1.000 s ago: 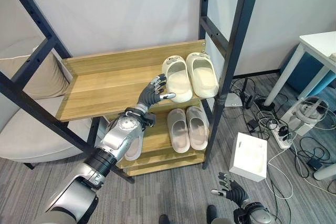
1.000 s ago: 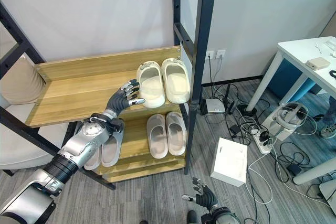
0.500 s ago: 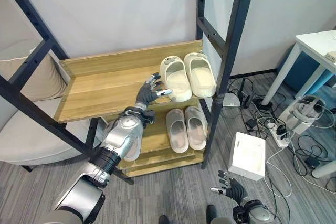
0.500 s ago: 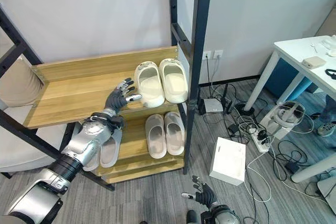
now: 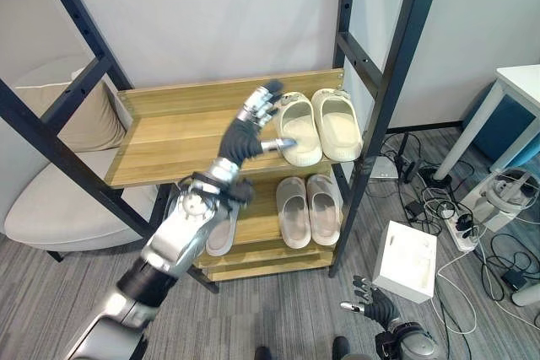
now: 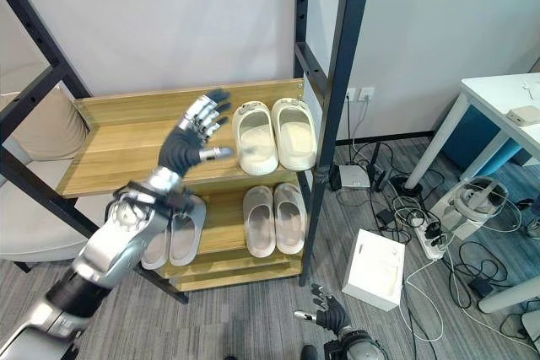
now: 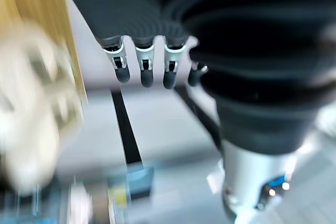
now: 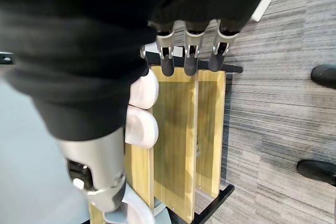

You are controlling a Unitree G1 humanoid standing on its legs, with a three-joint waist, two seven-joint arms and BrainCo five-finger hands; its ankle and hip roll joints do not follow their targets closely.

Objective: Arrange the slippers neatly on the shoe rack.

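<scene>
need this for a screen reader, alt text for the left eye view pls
The robot's left hand, fingers spread open, is raised beside a cream pair of slippers on the wooden upper shelf of a black-framed shoe rack. Two more pairs sit on the lower shelf, and the right hand hangs near the carpet.

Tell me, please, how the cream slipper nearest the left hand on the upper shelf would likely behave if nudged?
The cream slipper looks thick and moulded in one piece, so it probably keeps its shape rather than flopping. It lies flat on its sole on the smooth wooden upper shelf, so it would likely slide, not tip or roll. The open left hand is beside it.
</scene>
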